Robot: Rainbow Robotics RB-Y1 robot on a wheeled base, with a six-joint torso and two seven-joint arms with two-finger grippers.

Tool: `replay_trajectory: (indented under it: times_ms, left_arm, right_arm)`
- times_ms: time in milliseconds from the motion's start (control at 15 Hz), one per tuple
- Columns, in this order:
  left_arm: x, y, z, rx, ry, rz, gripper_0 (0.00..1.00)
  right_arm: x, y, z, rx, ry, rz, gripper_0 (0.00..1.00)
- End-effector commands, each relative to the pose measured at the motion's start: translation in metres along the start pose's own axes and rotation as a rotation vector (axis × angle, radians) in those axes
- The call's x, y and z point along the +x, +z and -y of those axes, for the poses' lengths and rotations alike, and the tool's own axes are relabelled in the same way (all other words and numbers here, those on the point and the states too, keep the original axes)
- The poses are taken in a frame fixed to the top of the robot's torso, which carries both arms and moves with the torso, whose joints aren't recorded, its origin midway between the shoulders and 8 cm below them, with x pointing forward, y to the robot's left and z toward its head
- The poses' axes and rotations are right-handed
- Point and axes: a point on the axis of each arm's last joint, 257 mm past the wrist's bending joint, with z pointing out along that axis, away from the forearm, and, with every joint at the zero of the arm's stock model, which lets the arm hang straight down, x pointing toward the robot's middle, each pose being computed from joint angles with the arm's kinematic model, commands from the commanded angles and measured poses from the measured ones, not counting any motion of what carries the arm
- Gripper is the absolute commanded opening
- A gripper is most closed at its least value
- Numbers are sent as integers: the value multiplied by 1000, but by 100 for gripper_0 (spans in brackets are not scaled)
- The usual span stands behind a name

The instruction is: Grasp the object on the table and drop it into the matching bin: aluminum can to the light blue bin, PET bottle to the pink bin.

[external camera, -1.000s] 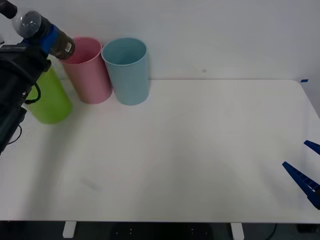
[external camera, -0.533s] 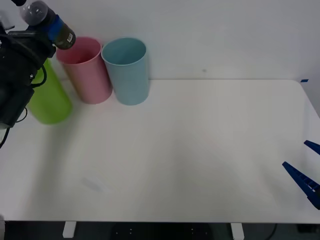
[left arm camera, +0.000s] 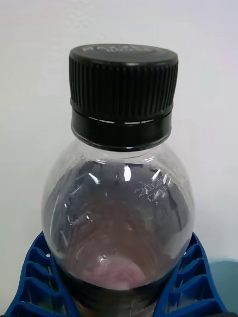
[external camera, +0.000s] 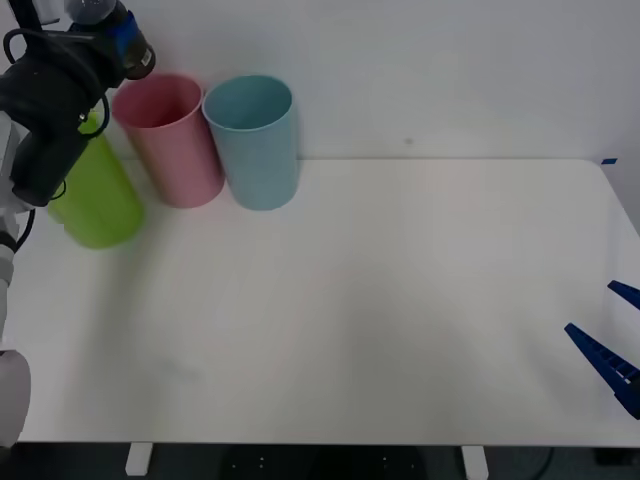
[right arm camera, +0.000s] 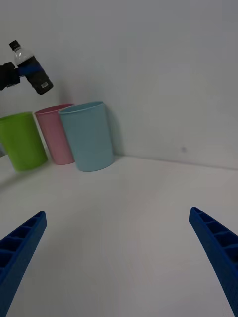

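With the right gripper idle and spread over the wide white table, the left gripper pinches the small clear black-capped PET bottle above the tall pink plastic bin's near-left rim, so early release could bounce it off that rim.

The left arm is chunky and black, with thin black cables looping along it and a pale grey part lower down. The left gripper has bright blue fingers with little ribs and square holes. The right gripper has two long blue fingers, ribbed and pointed like wedges.
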Motion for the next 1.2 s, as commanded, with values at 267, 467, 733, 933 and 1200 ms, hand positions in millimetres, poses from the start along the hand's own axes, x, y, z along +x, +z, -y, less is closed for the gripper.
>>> replay_trajectory:
  times_ms: [267,467,733,933,1200]
  left_arm:
    - [0,20,3,-6,57,-38,0]
    - [0,21,5,-3,56,-38,0]
    - [1,21,6,0,59,-39,61]
    - [0,22,7,2,52,-37,100]
    - [1,22,10,8,39,-35,100]
  right_arm:
    - [0,0,0,0,0,0,100]
    - [0,0,0,0,0,0,100]
    - [0,0,0,0,0,0,100]
    - [0,0,0,0,0,0,100]
    - [0,0,0,0,0,0,100]
